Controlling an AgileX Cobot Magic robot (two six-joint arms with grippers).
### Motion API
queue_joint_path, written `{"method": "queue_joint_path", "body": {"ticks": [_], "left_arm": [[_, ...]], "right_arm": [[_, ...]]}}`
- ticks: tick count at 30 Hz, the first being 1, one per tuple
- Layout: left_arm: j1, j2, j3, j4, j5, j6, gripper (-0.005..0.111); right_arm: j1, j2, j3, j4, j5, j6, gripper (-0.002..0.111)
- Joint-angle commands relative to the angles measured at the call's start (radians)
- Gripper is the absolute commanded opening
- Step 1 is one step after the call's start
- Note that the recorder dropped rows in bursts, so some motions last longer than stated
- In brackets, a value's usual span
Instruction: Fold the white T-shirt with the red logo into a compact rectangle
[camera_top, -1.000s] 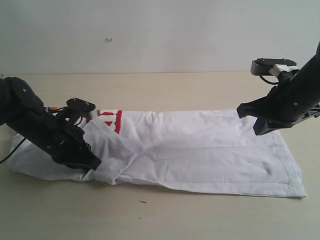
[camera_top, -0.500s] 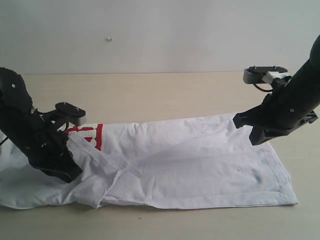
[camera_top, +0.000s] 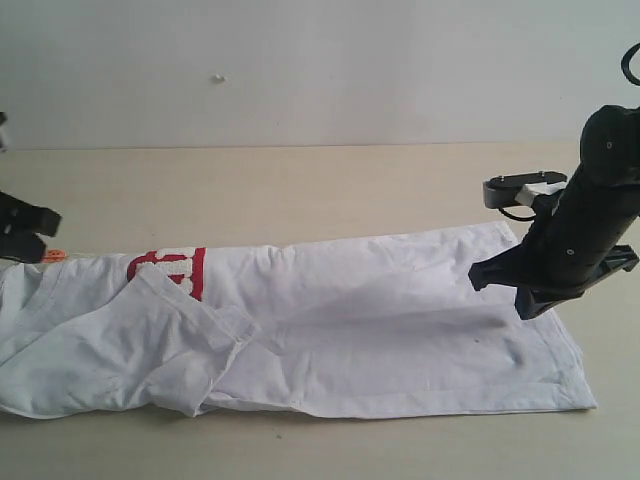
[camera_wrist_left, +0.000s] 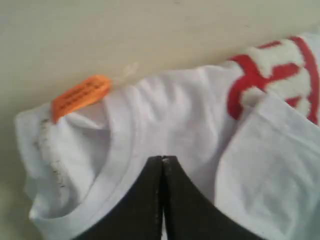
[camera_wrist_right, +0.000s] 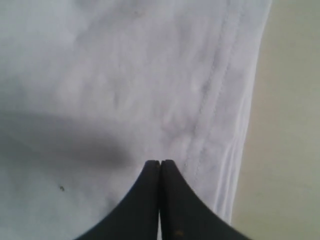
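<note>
- Soft, even, fairly bright light.
- A grey shadow (camera_wrist_right: 60, 145) lies across the shirt (camera_wrist_right: 110, 70) in the right wrist view.
- Both wrist views look blurry.

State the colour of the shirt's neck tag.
Orange. The neck tag shows best in the left wrist view.

The thin, wrinkled white cotton T-shirt (camera_top: 350, 320) lies lengthwise on the pale flat surface (camera_top: 300, 190), collar left, hem right. The long red fuzzy logo patch (camera_top: 170, 270) sits left of centre toward the far edge, partly under a folded-over sleeve (camera_top: 185, 335). The small orange neck tag (camera_wrist_left: 80, 95) lies behind the collar. The left gripper (camera_wrist_left: 163, 160) is above the collar, the right gripper (camera_wrist_right: 160, 164) above the hem end.
</note>
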Motion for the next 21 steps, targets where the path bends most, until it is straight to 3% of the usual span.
{"method": "queue_joint_path", "body": {"ticks": [1,3,5,9,16,21], "left_arm": [[0.146,0.035,-0.070,-0.110,0.061,0.047,0.028],[0.195,0.088,-0.095,-0.116,0.062,0.047,0.051],[0.205,0.160,-0.124,-0.118,0.106,0.059,0.056],[0.206,0.281,-0.205,-0.103,0.134,0.104,0.056],[0.241,0.304,-0.238,-0.085,0.140,0.136,0.056],[0.238,0.352,-0.238,-0.196,0.249,0.261,0.056]], "right_arm": [[0.001,-0.005,-0.039,-0.002,0.040,-0.006,0.000],[0.001,-0.003,-0.057,-0.002,0.034,-0.006,0.000],[0.001,-0.003,-0.068,0.019,0.035,-0.015,0.000],[0.001,-0.003,-0.080,0.106,0.064,-0.093,0.000],[0.001,-0.005,-0.080,0.118,0.048,-0.093,0.000],[0.001,-0.005,-0.080,0.122,0.048,-0.093,0.000]]}}
